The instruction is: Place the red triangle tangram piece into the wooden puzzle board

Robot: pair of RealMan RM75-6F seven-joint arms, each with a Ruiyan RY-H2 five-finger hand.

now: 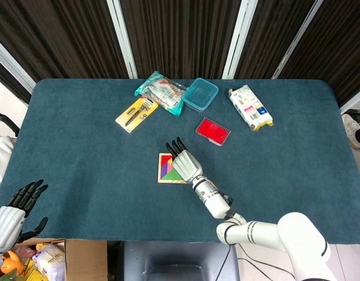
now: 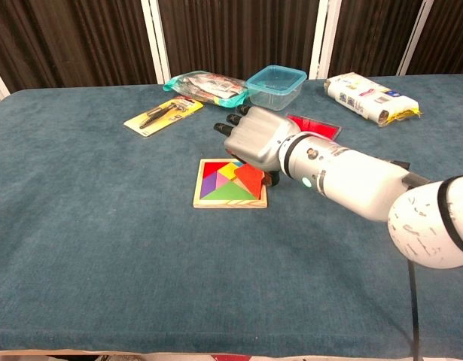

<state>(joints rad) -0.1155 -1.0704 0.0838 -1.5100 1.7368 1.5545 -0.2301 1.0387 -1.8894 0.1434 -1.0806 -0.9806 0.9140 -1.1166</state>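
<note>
Chest view shows the red triangle (image 2: pixel 251 177) at the right edge of the wooden puzzle board (image 2: pixel 229 201), under the palm of the right hand (image 2: pixel 255 138); head view hides that piece behind the same hand (image 1: pixel 184 162), leaving only the board's left part (image 1: pixel 165 168) with purple, yellow and green pieces visible. Right hand's fingers extend forward over the board, thumb tucked below — whether it pinches the triangle or only rests on it, cannot tell. Left hand (image 1: pixel 16 209) appears only in head view, off the table's (image 1: pixel 80 146) near-left corner, fingers spread, holding nothing. Behind the board: flat red case (image 1: pixel 213 130), close to the right hand's far side; blue lidded container (image 2: pixel 275 85); clear packet (image 2: pixel 205 86); yellow tool card (image 2: pixel 162 114); white snack bag (image 2: pixel 370 98) — all well apart from the board.
</note>
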